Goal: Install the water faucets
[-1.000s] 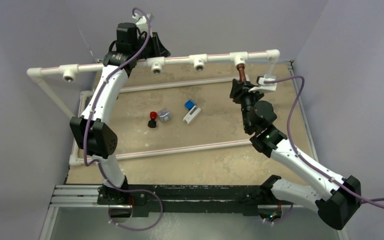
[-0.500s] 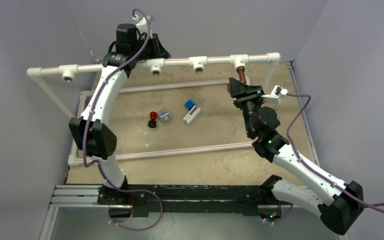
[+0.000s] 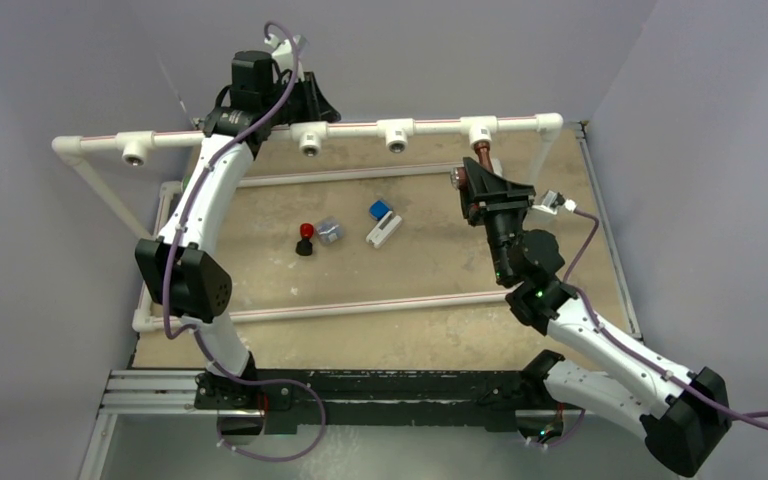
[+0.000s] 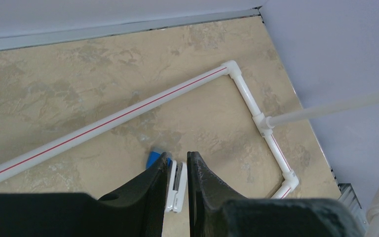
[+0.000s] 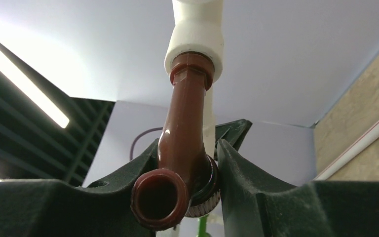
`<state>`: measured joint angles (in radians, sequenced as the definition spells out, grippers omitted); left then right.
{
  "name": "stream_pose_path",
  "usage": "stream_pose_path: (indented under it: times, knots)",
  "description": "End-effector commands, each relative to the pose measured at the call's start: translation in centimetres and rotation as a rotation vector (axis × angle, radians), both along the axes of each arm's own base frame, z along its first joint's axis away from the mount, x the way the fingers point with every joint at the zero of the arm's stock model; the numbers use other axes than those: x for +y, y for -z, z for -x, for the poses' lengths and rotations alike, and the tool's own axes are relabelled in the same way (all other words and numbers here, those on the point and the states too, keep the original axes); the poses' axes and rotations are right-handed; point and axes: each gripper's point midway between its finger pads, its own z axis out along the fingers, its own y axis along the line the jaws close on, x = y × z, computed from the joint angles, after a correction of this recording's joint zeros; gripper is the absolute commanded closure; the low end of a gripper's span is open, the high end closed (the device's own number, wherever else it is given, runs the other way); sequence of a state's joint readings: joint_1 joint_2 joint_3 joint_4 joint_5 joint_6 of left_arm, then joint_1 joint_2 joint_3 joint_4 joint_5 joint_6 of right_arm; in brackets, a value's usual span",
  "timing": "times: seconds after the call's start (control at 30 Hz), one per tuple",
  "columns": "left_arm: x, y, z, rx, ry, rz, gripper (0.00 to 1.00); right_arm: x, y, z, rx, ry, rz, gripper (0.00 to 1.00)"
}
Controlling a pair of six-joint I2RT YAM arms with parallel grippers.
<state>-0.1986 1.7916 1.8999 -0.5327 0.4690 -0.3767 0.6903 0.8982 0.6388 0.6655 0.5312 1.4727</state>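
right tool (image 5: 191, 148) around reddish-brown faucet (image 5: 183, 121), top end in white tee socket (image 5: 196, 37)

The faucet (image 5: 182, 148) is glossy, smooth reddish-brown plastic; the tee (image 5: 196, 37) above it is smooth white plastic with a soft sheen. The right gripper (image 5: 187, 145) is matt black with a fine grainy surface. The tabletop (image 4: 79, 74) looks like mottled beige stone, matt, and the pipe (image 4: 128, 111) on it is smooth white plastic

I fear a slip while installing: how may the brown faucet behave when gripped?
The brown faucet looks glossy, so probably slippery in the right gripper. Its open hollow spout suggests it is light. It seems stiff moulded plastic, unlikely to flex.
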Motion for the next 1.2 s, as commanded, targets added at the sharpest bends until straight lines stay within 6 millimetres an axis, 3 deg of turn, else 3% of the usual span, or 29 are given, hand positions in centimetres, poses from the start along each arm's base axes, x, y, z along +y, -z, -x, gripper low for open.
stream_pose_path:
  times: [0.0,0.33,0.67,0.8,1.03,1.07,1.17]
  knots:
    - [-0.6,3.1,-1.0,0.060,0.029,0.022,0.81,0.0,-6.7,3.6,-0.137,-0.156,-0.290,1.00]
    - [-0.7,2.5,-0.6,0.059,0.030,0.041,0.81,-2.5,-6.0,1.9,-0.060,-0.062,-0.332,1.00]
    - [-0.6,1.4,-0.1,0.044,0.016,0.058,0.81,-5.9,-5.8,-1.7,-0.056,0.020,-0.253,1.00]
    - [-0.1,0.7,0.0,0.026,-0.012,0.049,0.80,-6.5,-5.4,-3.0,-0.052,0.016,-0.227,1.00]
    - [0.9,-1.0,-0.1,-0.027,-0.069,0.037,0.76,-6.4,-5.0,-3.5,-0.047,0.012,-0.175,1.00]
    - [1.0,-1.3,-0.1,-0.033,-0.075,0.038,0.75,-6.2,-4.8,-3.5,-0.047,0.004,-0.158,0.97]
    - [1.2,-1.4,-0.4,-0.038,-0.094,0.039,0.73,-5.9,-4.1,-3.2,-0.039,-0.004,-0.111,0.74]
